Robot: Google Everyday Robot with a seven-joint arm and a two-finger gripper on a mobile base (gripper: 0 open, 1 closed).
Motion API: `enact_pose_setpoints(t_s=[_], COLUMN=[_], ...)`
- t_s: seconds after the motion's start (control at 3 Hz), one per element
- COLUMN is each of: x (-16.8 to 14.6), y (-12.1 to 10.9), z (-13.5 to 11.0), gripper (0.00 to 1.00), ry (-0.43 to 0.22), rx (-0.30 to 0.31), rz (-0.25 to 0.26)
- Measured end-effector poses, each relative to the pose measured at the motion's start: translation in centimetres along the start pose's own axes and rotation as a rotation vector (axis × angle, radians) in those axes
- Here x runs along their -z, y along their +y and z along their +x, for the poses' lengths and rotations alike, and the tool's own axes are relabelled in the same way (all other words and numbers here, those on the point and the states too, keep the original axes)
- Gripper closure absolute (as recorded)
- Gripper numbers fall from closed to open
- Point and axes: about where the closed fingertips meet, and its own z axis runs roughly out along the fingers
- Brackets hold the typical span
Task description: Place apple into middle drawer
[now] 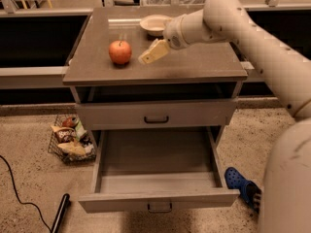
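Observation:
The red-orange apple sits on the cabinet top, left of centre. My gripper hangs just above the top, a short way to the right of the apple and apart from it, holding nothing. The middle drawer is pulled far out below, and its inside is bare; its small dark handle is at the front. The upper handled drawer front is shut.
A shallow beige bowl stands at the back of the cabinet top, behind my arm. A wire basket of snacks sits on the floor left of the cabinet. A blue shoe lies at the right, a black cable and bar at the lower left.

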Motion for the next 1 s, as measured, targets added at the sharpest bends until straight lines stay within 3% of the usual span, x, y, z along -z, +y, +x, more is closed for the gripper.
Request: enact_pose_setpoints(t_s=[0.33,1.0], x=[-3.1,-4.1], y=[-0.1,0.5], z=[-0.7,-0.8], gripper=[0.00,0.00], ry=[-0.041,-0.052], rx=[-0.024,-0.030], rz=[-0.026,-0.053])
